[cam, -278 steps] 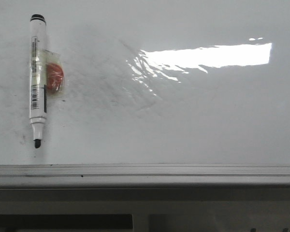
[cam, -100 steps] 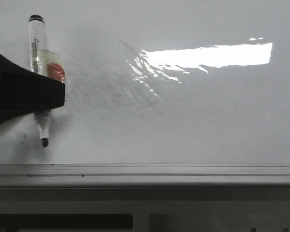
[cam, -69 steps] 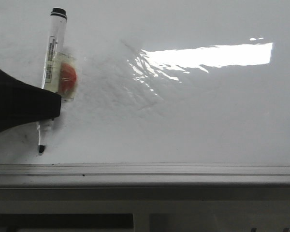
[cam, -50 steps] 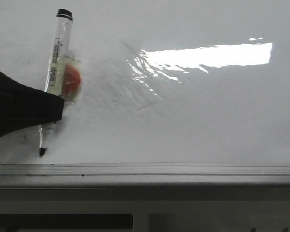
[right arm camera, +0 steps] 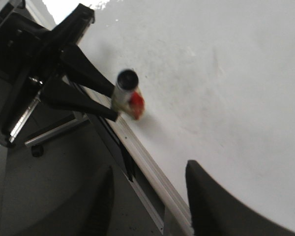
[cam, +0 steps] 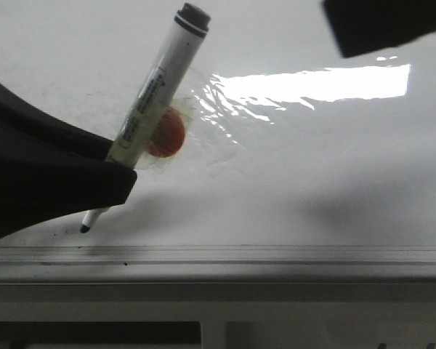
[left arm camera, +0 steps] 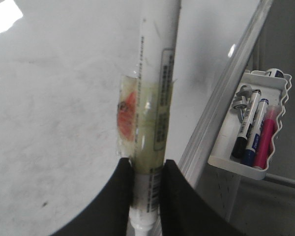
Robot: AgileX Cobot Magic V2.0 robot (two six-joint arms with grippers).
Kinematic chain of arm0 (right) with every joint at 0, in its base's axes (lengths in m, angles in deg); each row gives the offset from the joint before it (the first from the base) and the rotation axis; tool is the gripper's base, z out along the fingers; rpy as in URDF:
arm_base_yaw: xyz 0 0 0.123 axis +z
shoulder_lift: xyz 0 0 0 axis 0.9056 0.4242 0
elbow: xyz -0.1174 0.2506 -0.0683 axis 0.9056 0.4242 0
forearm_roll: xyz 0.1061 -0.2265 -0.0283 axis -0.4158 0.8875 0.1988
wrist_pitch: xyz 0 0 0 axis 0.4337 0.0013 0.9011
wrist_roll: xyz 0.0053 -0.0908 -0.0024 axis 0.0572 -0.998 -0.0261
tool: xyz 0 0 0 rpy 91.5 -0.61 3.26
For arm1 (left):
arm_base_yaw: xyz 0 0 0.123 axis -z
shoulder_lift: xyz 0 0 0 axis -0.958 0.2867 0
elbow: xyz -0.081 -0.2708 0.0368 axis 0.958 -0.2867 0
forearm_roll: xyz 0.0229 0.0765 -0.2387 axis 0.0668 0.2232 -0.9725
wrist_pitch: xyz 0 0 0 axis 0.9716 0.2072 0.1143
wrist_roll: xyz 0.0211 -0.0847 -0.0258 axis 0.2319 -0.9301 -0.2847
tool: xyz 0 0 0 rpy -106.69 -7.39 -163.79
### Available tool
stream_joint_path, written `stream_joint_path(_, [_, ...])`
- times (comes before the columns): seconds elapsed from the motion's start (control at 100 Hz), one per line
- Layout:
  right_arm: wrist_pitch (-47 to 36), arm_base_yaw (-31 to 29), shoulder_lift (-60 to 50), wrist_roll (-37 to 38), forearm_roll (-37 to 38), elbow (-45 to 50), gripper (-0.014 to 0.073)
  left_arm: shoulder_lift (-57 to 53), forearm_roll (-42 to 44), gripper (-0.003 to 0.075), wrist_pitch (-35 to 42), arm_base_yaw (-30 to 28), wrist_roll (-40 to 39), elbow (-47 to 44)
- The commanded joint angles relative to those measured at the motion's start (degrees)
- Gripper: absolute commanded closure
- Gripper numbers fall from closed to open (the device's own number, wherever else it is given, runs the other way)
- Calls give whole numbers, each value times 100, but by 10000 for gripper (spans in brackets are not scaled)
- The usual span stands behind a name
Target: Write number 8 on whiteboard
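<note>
while the left end effector (cam: 120, 171) clamps a tilted marker (cam: 158, 87), the glossy whiteboard (cam: 312, 167) shows only glare and faint smudges.

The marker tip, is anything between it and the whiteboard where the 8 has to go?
Nothing visible. The left hand holds the marker tilted, tip low near the rim. The whiteboard beside it shows only faint smudges and glare. The right hand hovers off to the side.

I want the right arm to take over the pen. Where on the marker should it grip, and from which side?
A judgement: grip the bare upper barrel of the marker, between cap and taped orange disc, coming from the right side. The left gripper clamps the lower barrel; the marker tilts up-right.
</note>
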Motion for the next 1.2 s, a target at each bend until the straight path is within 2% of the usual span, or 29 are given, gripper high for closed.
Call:
stream_joint_path(0.0, [-485, 75, 456, -94, 36, -462, 293, -97, 198, 741, 356, 8, -60, 206])
stream_joint_path(0.28, [-296, 75, 1512, -84, -258, -1254, 293, -97, 186, 741, 305, 8, -60, 206])
stream_joint_path(0.55, [-191, 75, 2015, -84, -397, -1434, 298, -97, 165, 741, 316, 8, -60, 206])
stream_joint_path(0.65, [-128, 75, 2056, -84, -397, -1434, 378, -97, 165, 741, 338, 8, -60, 206])
stream_joint_path(0.75, [-126, 75, 2056, -84, -408, -1434, 546, -97, 178, 735, 344, 8, -60, 206])
stream_joint_path(0.83, [-126, 75, 2056, -84, -408, -1434, 664, -97, 178, 661, 354, 8, -60, 206])
stream_joint_path(0.95, [-100, 75, 2056, -84, -408, -1434, 664, -97, 178, 456, 354, 8, -60, 206])
stream_joint_path(1.02, [-149, 75, 2056, -94, -408, -1434, 664, -97, 131, 376, 354, 8, -60, 206])
stream_joint_path(1.19, [-86, 75, 1935, -61, -408, -1434, 664, -556, -409, 352, -220, 8, -60, 206])
